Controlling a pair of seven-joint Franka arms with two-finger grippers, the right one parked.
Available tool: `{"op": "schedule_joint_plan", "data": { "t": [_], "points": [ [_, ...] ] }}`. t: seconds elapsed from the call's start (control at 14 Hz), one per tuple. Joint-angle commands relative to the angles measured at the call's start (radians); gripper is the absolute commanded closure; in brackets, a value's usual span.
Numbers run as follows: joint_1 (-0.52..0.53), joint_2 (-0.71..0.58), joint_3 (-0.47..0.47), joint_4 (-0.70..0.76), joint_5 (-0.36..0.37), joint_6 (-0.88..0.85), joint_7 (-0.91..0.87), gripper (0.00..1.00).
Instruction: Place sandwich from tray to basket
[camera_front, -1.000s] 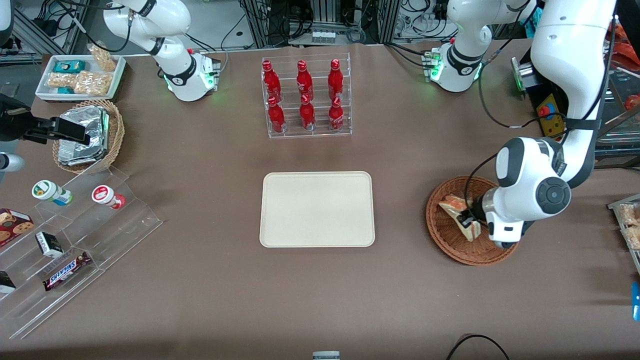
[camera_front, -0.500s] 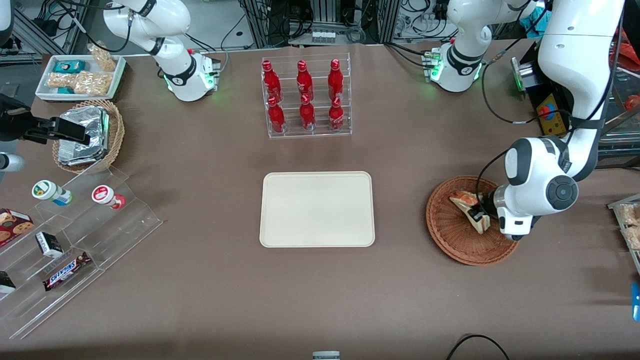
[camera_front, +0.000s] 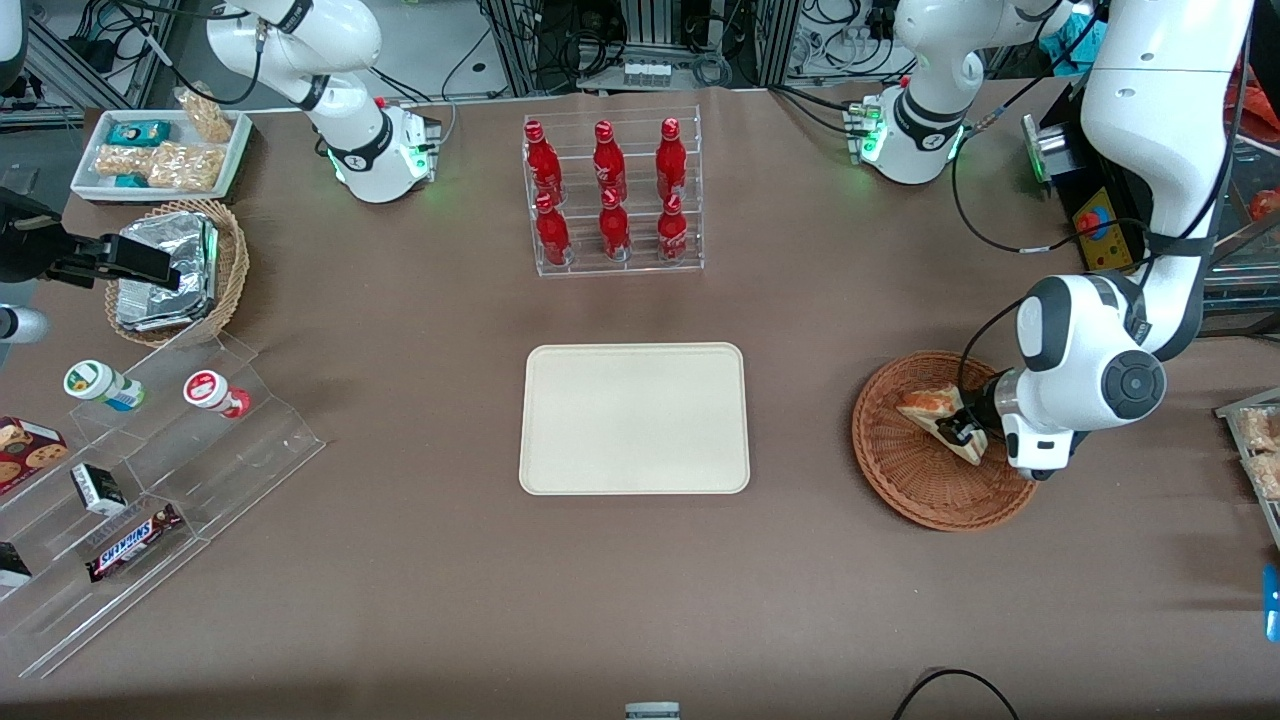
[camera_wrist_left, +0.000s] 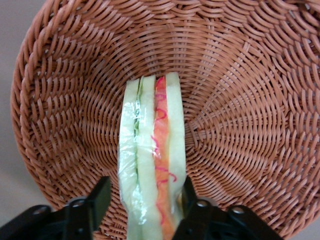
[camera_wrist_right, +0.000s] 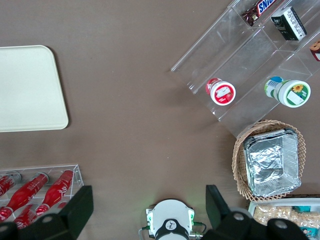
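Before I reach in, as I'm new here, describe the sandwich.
Toward the working arm's end of the table is a round brown wicker basket. In it lies the pale, wrapped sandwich, straddled by the open left gripper. Its orange filling stripe, streaked red, distinguishes it from the weave.

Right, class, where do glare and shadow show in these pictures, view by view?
Left wrist view: glints on the wrapped sandwich, the open gripper dark around it; right wrist view: bright glare on the foil container, soft shadow beside the white tray.
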Motion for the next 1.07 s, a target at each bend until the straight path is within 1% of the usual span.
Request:
{"op": "schedule_joint_plan", "data": {
  "t": [0.0, 0.21, 0.29, 0.36, 0.5, 0.79, 1.0],
  "points": [
    [0.006, -0.016, -0.008, -0.011, 0.012, 0.001, 0.012, 0.00],
    [0.006, -0.025, -0.008, -0.005, 0.012, 0.001, 0.005, 0.00],
    [-0.002, -0.047, -0.011, 0.002, 0.012, -0.016, -0.003, 0.00],
    [-0.009, -0.095, -0.014, 0.013, 0.013, -0.086, 0.001, 0.00],
    [-0.020, -0.184, -0.016, 0.076, 0.013, -0.293, 0.024, 0.00],
    [-0.029, -0.308, -0.019, 0.232, 0.019, -0.658, 0.219, 0.00],
    [-0.028, -0.379, -0.014, 0.309, 0.041, -0.850, 0.363, 0.00]
  ]
}}
